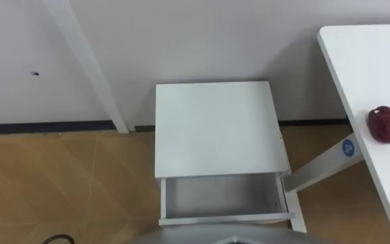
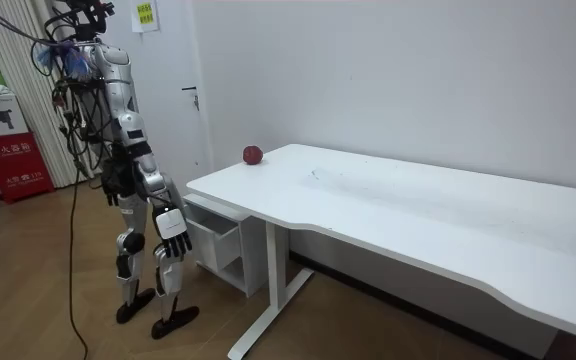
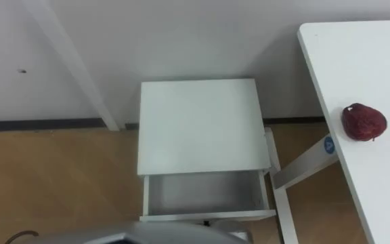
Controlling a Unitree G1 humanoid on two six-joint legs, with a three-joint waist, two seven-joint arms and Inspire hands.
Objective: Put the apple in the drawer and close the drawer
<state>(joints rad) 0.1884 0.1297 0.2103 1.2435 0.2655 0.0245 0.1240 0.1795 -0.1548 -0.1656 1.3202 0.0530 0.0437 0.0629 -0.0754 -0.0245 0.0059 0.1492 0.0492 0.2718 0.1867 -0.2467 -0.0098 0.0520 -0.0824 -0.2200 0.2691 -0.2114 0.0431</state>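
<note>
Apple (image 1: pixel 388 125) sits on the white surface (image 1: pixel 378 61) at the robot's right, near the surface's left edge and a little way in from it. It's dark red and touches nothing else. Bare top lies round it on every side.

Small white cabinet (image 1: pixel 215 125) stands against the wall straight ahead, its back edge at the baseboard (image 1: pixel 46 126). Its drawer (image 1: pixel 219 196) is pulled out toward the robot w/ the bare bottom in sight and the front panel nearest the camera. Cabinet's right edge is just beside the surface's slanted white leg (image 1: pixel 320 169), which carries a round blue sticker (image 1: pixel 348 146). There's only a narrow gap betw. drawer corner and leg. A white post (image 1: pixel 87 68) runs down the wall to the floor left of the cabinet, w/ open wood floor (image 1: pixel 66 183) on that side.

In the room view the robot stands upright in front of the cabinet, at the surface's end on the room view's left. Apple is at the surface's far corner by the wall. Right robot hand (image 2: pixel 173 236) hangs low at its side, near the drawer front but apart from it. The fingers are loose and roughly straight, holding nothing. Clear floor lies behind the robot and toward the camera.
</note>
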